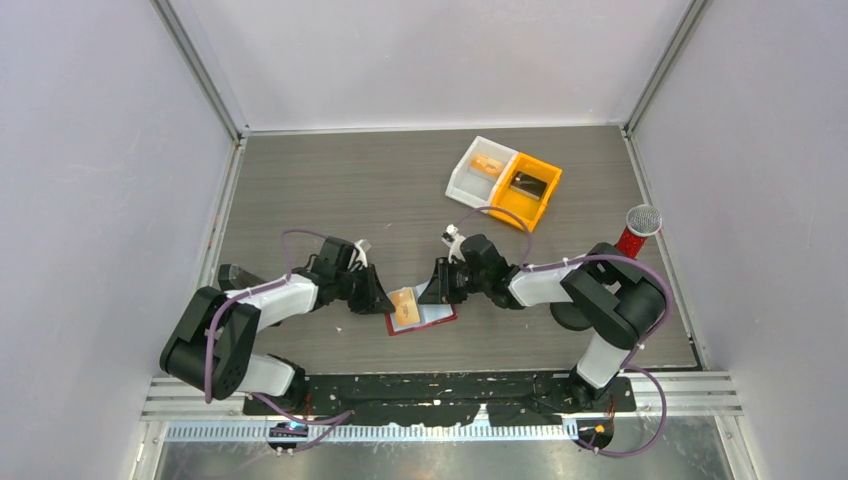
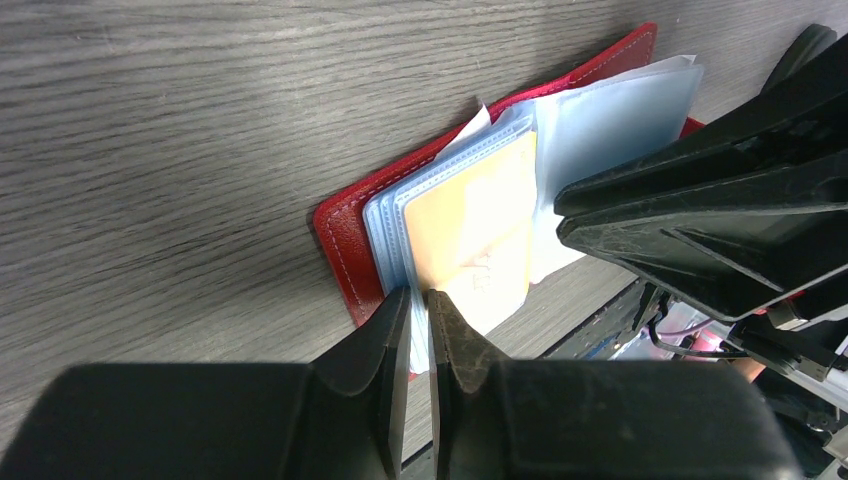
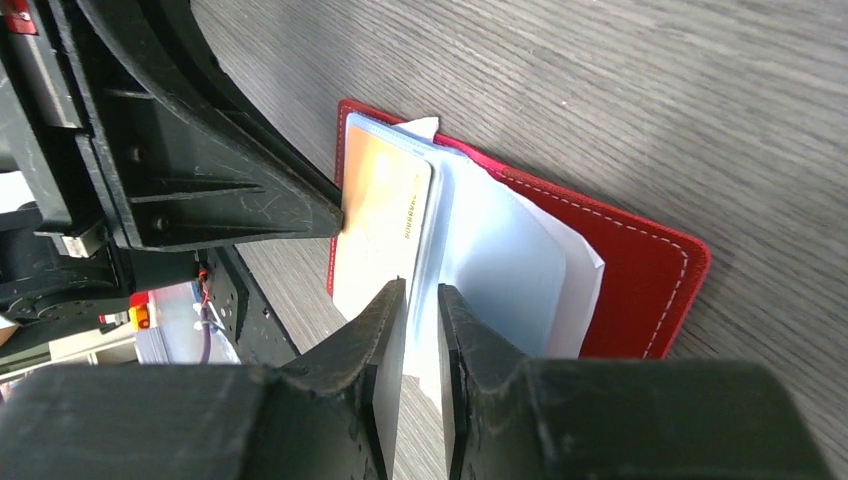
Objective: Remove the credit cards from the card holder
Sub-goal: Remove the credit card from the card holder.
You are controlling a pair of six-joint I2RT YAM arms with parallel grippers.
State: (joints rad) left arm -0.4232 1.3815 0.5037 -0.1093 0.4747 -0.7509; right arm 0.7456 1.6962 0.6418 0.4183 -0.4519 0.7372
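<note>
The red card holder (image 1: 438, 318) lies open on the table between both arms, its pale blue-grey sleeves fanned up. An orange-tan credit card (image 1: 405, 305) sits in the top sleeve; it also shows in the left wrist view (image 2: 470, 230) and the right wrist view (image 3: 385, 215). My left gripper (image 1: 382, 298) is shut on the sleeve edges at the holder's left end (image 2: 420, 300). My right gripper (image 1: 436, 291) is slightly open around a clear sleeve page (image 3: 420, 292) just right of the card. The red cover shows in both wrist views (image 2: 345, 240) (image 3: 640, 270).
A white bin (image 1: 466, 180) holding an orange-tan card (image 1: 489, 165) and an orange bin (image 1: 545, 170) with a dark item stand at the back right. A red cylinder with a grey mesh top (image 1: 640, 228) stands at the right edge. Grey walls enclose the table.
</note>
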